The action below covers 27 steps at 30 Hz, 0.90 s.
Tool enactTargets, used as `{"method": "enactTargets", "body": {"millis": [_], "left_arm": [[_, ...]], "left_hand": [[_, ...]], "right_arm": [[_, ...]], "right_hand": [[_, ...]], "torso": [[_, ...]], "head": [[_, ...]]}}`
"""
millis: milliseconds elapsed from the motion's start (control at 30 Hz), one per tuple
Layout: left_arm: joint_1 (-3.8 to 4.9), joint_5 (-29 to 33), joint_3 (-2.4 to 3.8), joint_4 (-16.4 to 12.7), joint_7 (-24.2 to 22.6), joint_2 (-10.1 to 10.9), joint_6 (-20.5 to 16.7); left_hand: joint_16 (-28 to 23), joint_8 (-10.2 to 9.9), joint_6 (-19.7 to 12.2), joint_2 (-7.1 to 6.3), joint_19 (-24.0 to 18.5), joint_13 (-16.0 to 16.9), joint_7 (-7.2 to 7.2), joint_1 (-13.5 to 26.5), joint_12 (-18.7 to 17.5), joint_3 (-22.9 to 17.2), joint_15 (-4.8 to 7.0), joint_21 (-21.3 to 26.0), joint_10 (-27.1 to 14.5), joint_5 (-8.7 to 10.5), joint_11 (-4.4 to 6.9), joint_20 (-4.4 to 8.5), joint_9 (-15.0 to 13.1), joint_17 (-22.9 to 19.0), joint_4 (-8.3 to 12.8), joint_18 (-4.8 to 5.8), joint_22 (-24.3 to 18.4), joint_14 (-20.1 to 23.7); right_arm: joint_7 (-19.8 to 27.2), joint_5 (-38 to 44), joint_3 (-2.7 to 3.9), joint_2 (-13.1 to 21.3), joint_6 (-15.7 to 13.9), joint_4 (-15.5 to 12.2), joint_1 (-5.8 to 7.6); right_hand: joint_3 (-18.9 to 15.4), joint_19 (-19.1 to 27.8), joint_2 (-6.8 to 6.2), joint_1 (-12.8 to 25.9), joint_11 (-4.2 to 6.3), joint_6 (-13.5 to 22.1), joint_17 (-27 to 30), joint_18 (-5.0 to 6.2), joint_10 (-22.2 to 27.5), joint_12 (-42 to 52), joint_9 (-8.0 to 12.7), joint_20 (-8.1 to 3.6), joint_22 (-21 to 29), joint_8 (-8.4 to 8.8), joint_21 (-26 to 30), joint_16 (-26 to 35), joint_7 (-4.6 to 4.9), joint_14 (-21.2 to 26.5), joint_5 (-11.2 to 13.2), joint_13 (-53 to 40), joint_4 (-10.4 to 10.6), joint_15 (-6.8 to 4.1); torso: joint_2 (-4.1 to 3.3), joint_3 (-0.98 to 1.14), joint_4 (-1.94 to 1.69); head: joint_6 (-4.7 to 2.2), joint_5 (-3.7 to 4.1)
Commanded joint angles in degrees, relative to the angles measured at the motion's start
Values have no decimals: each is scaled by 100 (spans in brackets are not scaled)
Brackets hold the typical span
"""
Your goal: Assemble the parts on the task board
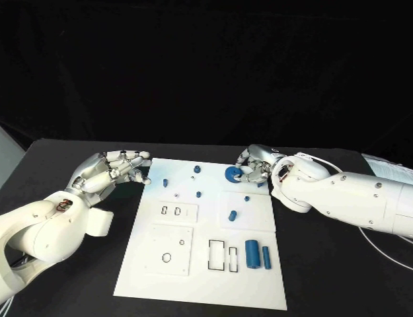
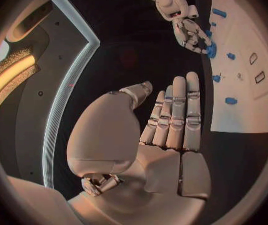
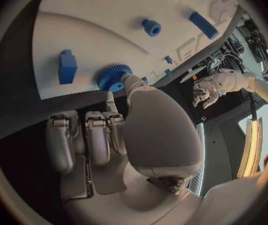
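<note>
1. Head view: the right hand (image 1: 255, 166) sat at the board's (image 1: 201, 277) far right edge, fingertips on the blue gear (image 1: 233, 174). The gear lay just inboard of that hand, toward the board's middle, so the right hand was much the nearer. The left hand (image 1: 111, 172) hovered off the far left corner, holding nothing. Other parts lay well apart from the gear: a peg (image 1: 232, 215) mid-board and two bars (image 1: 257, 254) nearer the robot.

2. Left wrist view: the left hand (image 2: 171, 130) was flat and empty, fingers straight and side by side, with the board (image 2: 246, 115) beyond its fingertips.

3. Right wrist view: the right hand's thumb tip touched the gear (image 3: 113, 77); whether a finger opposed it, I could not tell. A block (image 3: 68, 66) stood beside the gear, nothing between.
</note>
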<state>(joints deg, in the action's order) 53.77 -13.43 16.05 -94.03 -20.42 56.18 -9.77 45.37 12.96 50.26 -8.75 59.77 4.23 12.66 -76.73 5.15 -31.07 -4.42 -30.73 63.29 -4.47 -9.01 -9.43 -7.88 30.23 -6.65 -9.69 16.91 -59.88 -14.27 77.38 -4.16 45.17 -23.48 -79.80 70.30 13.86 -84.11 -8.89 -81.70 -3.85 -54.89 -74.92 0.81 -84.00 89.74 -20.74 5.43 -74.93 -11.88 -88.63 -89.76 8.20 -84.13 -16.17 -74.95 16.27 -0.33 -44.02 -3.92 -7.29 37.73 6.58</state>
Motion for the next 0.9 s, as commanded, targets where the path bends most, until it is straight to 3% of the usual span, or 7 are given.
{"method": "enactTargets", "body": {"millis": [33, 367, 500, 867, 900], "left_arm": [[0, -21, 4, -10, -24, -5, 102], [-1, -40, 4, -1, -24, -15, 109], [-1, -47, 4, -4, -23, -19, 111], [0, -60, 4, -19, -11, -32, 122], [0, -61, 4, -19, -7, -34, 123]], "left_hand": [[39, -26, -43, 4, -43, -8, 55, 30, -33, -22, -13, -21, -38, 31, 6, 5, 10, 7, 7, -42, 6, 45], [44, -29, -49, 3, -58, -8, 58, 32, -35, -21, -15, -36, -44, 31, 3, 2, 11, 5, 7, -42, 16, 52], [44, -29, -49, 3, -58, -8, 58, 32, -35, -21, -15, -36, -44, 31, 3, 2, 11, 5, 7, -42, 16, 52], [44, -29, -49, 3, -58, -8, 58, 32, -35, -21, -15, -36, -44, 31, 3, 2, 11, 5, 7, -42, 16, 52], [44, -29, -49, 3, -58, -8, 58, 32, -35, -21, -15, -36, -44, 31, 3, 2, 11, 5, 7, -42, 16, 52]], "right_arm": [[-19, 265, 6, 10, -604, -179, 6], [-213, 1201, 9, -218, -914, -627, 11], [-266, 1490, -9, -402, -971, -602, 9], [-342, 1966, -97, -915, -964, -290, -13], [-339, 1975, -105, -957, -951, -246, -14]], "right_hand": [[60, -525, 31, 26, 34, -62, -1508, -42, -600, 26, 3, -37, -1357, -17, -19, -24, -8, -587, 28, -1505, -11, -48], [115, -541, -12, 18, 45, -95, -1508, -52, -600, 26, 11, -45, -1396, -20, -49, -24, -20, -587, 81, -1505, -37, -59], [123, -548, -23, 18, 45, -98, -1508, -56, -600, 26, 13, -47, -1411, -18, -61, -24, -20, -587, 90, -1505, -41, -61], [135, -554, -48, 18, 47, -101, -1508, -59, -600, 26, 17, -50, -1425, -15, -72, -24, -21, -587, 106, -1505, -48, -64], [135, -554, -48, 18, 47, -101, -1508, -59, -600, 26, 17, -50, -1425, -15, -72, -24, -21, -587, 106, -1505, -48, -64]], "torso": [[1, -3, -4], [-2, -3, -13], [1, -8, -2], [-10, -15, -21], [-9, -9, -10]], "head": [[-1, -20], [0, -50], [3, -70], [-2, -87], [2, -99]]}}
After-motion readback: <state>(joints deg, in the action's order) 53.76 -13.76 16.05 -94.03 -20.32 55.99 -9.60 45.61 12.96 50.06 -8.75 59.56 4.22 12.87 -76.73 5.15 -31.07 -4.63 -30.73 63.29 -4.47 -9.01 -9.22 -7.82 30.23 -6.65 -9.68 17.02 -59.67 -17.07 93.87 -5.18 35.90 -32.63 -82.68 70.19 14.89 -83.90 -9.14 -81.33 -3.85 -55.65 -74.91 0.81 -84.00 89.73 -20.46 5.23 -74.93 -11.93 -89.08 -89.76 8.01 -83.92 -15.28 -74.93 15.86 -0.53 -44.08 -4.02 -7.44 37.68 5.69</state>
